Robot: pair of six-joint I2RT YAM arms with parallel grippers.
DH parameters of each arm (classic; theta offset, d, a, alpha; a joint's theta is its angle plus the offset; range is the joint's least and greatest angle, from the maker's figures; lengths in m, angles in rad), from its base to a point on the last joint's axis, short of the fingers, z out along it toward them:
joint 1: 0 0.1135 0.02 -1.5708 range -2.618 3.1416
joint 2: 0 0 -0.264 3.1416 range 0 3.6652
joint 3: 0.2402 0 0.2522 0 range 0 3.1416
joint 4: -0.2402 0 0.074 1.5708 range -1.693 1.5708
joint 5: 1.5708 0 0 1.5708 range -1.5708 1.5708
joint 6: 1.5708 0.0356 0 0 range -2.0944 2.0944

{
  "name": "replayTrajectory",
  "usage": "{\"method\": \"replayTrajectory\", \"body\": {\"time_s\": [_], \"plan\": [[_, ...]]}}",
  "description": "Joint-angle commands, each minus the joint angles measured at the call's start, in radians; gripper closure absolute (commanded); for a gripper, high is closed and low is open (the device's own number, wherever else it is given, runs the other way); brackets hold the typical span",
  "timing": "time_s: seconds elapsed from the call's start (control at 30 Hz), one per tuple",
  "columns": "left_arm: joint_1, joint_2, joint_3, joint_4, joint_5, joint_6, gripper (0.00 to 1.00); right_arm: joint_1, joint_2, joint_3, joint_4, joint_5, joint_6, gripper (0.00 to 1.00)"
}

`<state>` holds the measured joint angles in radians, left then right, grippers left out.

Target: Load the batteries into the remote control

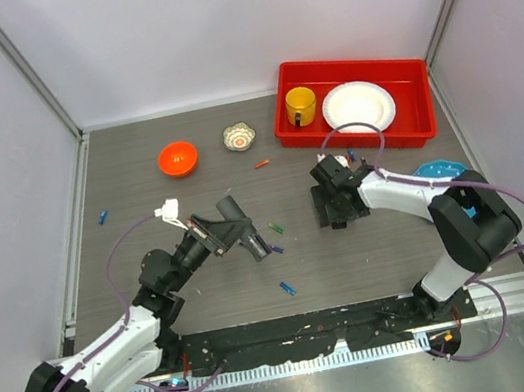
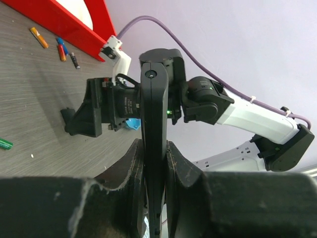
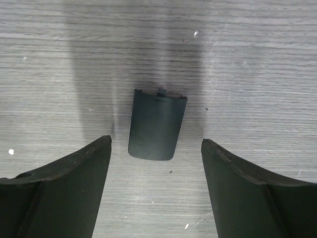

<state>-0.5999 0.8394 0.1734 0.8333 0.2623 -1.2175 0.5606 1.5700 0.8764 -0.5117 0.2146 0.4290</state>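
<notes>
Fingers of the left gripper (image 1: 231,230) pinch the remote control (image 1: 253,244) above a grey wood-grain table (image 1: 139,187) enclosed by white walls (image 1: 211,22). Batteries (image 1: 286,288) lie scattered on the table.

Left wrist view: the remote is a slim black bar, clamped edge-on.

Right wrist view: the right gripper (image 3: 156,148) has its fingers spread over a dark panel (image 3: 156,124), possibly the battery cover, lying flat.
</notes>
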Motion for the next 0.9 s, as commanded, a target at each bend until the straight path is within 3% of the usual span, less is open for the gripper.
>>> {"method": "replayTrajectory", "body": {"time_s": [0.0, 0.13, 0.23, 0.4, 0.53, 0.6, 0.87], "plan": [[0.006, -0.060, 0.000, -0.048, -0.049, 0.046, 1.00, 0.022, -0.135, 0.061, 0.019, 0.012, 0.008, 0.21], [0.009, -0.100, 0.000, -0.135, -0.066, 0.041, 1.00, 0.178, -0.241, 0.029, 0.189, 0.058, -0.081, 0.25], [0.018, -0.134, 0.014, -0.210, -0.036, 0.039, 1.00, 0.222, -0.240, -0.001, 0.263, 0.037, -0.127, 0.31], [0.038, -0.137, -0.005, -0.136, 0.090, 0.030, 1.00, 0.222, -0.218, 0.003, 0.252, 0.051, -0.081, 0.32], [0.038, -0.195, -0.043, -0.141, 0.083, 0.030, 1.00, 0.223, -0.240, -0.046, 0.326, 0.065, -0.044, 0.19], [0.038, -0.238, -0.061, -0.142, 0.087, 0.035, 1.00, 0.220, -0.229, -0.053, 0.335, 0.046, -0.047, 0.19], [0.038, -0.292, -0.072, -0.171, 0.134, 0.053, 1.00, 0.222, -0.185, -0.073, 0.409, 0.031, -0.047, 0.27]]}}
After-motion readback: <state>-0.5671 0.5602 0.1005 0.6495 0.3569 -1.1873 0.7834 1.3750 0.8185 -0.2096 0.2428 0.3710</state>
